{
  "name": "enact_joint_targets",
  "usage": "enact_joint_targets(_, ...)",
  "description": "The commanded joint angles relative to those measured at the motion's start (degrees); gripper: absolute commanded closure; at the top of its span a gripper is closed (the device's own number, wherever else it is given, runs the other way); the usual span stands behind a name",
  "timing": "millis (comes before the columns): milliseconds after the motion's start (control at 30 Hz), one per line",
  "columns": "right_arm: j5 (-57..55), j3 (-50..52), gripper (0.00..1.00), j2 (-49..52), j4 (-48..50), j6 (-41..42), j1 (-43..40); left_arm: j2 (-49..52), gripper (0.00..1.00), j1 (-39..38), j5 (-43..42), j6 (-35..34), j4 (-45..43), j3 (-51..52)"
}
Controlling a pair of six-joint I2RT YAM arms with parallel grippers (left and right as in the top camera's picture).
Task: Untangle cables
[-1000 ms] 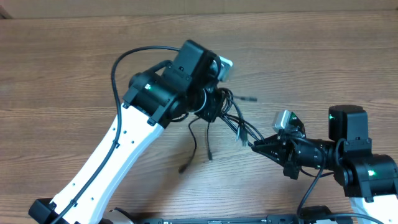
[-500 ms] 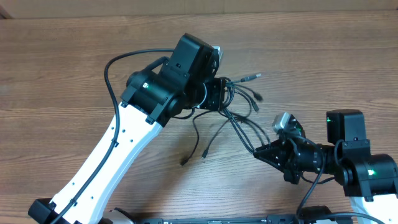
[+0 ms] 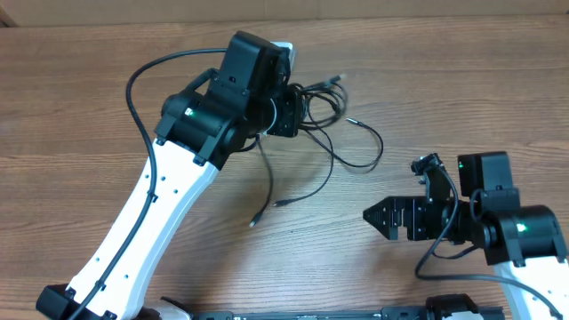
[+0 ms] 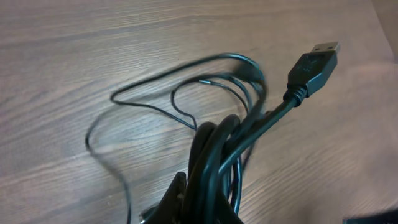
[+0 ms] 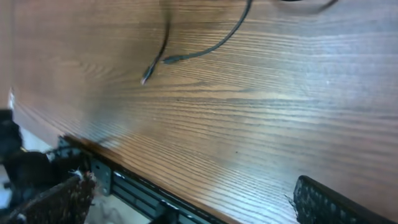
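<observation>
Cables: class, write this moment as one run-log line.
left pincer shut on cables | right pincer open, empty | loose ends dangling above table

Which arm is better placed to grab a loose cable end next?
Right, probably: the right gripper is open, empty, facing the loose plug ends; the left gripper is shut on the cables.

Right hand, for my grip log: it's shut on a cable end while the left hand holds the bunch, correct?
No. The overhead view shows the right hand open, holding nothing; the left hand does hold the bunch of cables.
</observation>
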State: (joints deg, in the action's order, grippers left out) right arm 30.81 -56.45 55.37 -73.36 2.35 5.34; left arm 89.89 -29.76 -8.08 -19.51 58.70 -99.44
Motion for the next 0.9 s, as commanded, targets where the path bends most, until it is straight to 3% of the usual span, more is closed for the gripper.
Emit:
enact_joint_targets(0,4.4,0.1,0.0,1.6,1.1,3.9,0.2,-1.1,0.96,-0.3,-2.6,6.8,0.0,-0.7)
enact_joint_targets(133,10.9,0.1,0.0,3.6,2.6,3.9,0.2,-1.1,0.96,-0.4,-8.4,11.6,-0.1,-0.7)
enact_joint_targets(267,16.8,0.1,0.0,4.9,7.0,4.1,0.2,-1.1,0.96,-0.4,-18.3,21.4,0.5,-0.7)
enact_joint_targets(467,17.2,0.1,0.0,4.9,20.6,17.3,0.2,-1.1,0.96,-0.8,-27.3,30.8,3.7,-0.7)
enact_joint_targets(633,5.3,0.1,0.0,4.9,24.0,24.7,0.2,-1.1,0.96,-0.8,-32.5,32.1,3.8,-0.7)
enact_joint_targets(867,-13.4,0.2,0.0,7.0,14.3,25.0,0.2,-1.1,0.96,-0.6,-38.7,32.6,2.5,-0.7)
